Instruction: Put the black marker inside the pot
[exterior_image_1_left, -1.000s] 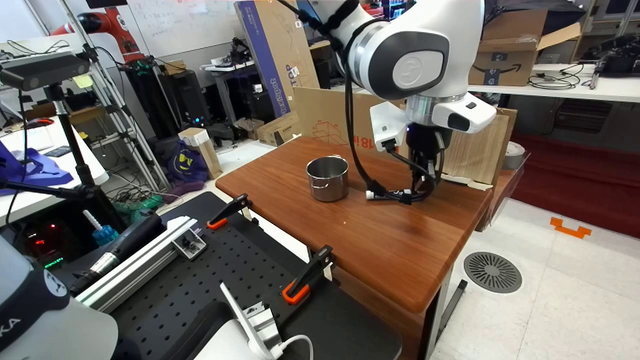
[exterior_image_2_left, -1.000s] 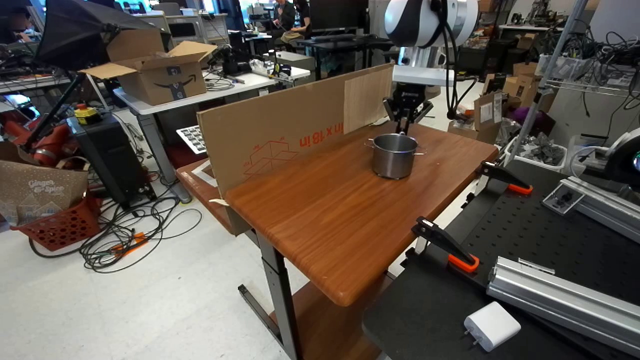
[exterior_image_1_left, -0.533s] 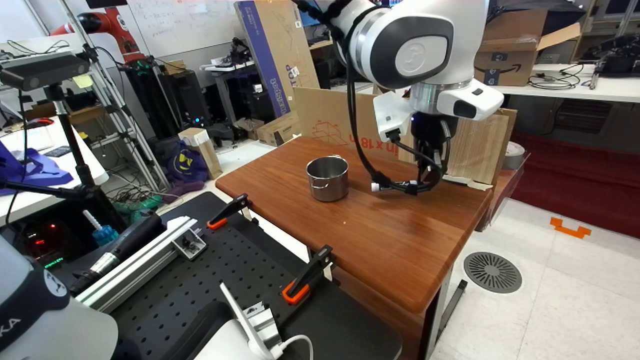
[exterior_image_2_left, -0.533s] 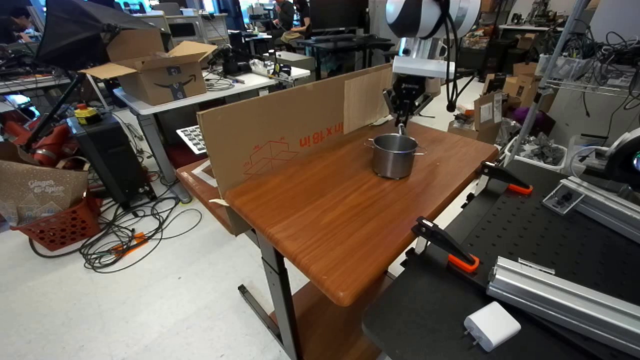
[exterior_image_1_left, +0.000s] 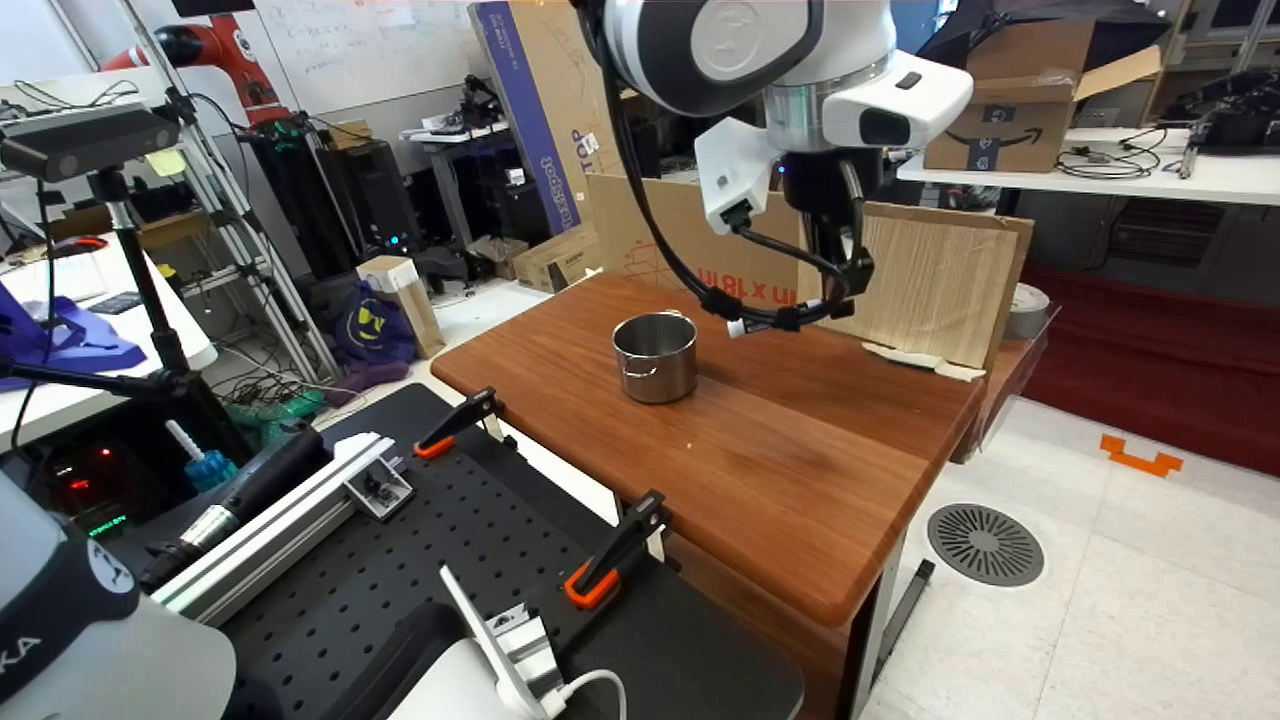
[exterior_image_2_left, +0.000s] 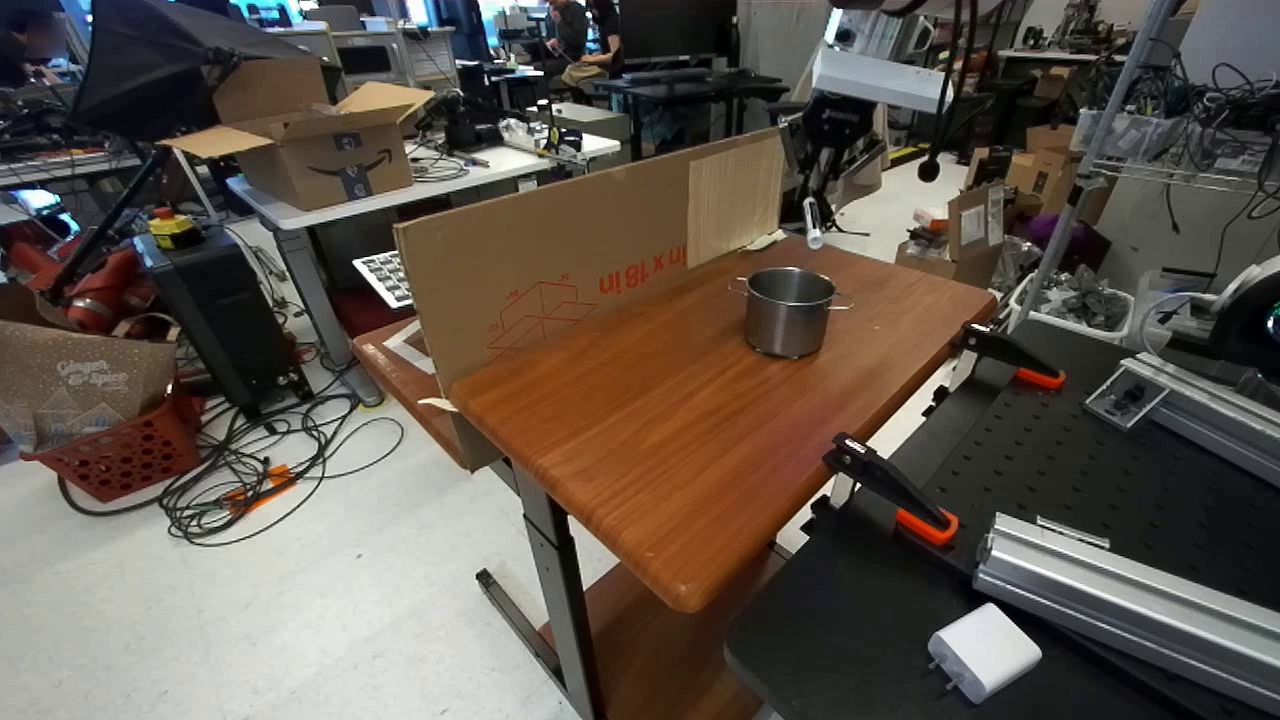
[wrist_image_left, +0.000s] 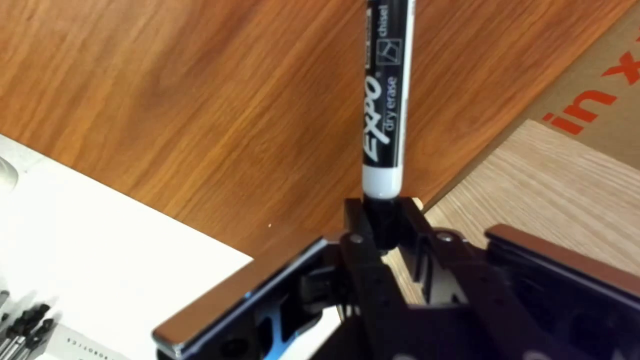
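Observation:
The black marker has a white band and a white end. My gripper (wrist_image_left: 382, 217) is shut on its black cap end, and the marker (wrist_image_left: 386, 95) sticks out forward from the fingertips in the wrist view. In an exterior view the gripper (exterior_image_1_left: 845, 290) is above the table, and the marker's white end (exterior_image_1_left: 738, 328) shows past a black cable that partly covers it. The marker (exterior_image_2_left: 813, 225) also hangs below the gripper (exterior_image_2_left: 812, 192) in an exterior view. The shiny steel pot (exterior_image_1_left: 655, 358) stands upright on the table, below and beside the marker; it also shows here (exterior_image_2_left: 787, 318).
The brown table (exterior_image_1_left: 780, 510) has a cardboard wall (exterior_image_2_left: 600, 230) along its back edge. Two black and orange clamps (exterior_image_1_left: 615, 555) (exterior_image_1_left: 455, 425) grip the edge of a black perforated board (exterior_image_1_left: 470, 540) next to the table. A black cable loops down from the arm.
My gripper has risen off the table with the marker in it. The wrist has tilted. The pot has not moved.

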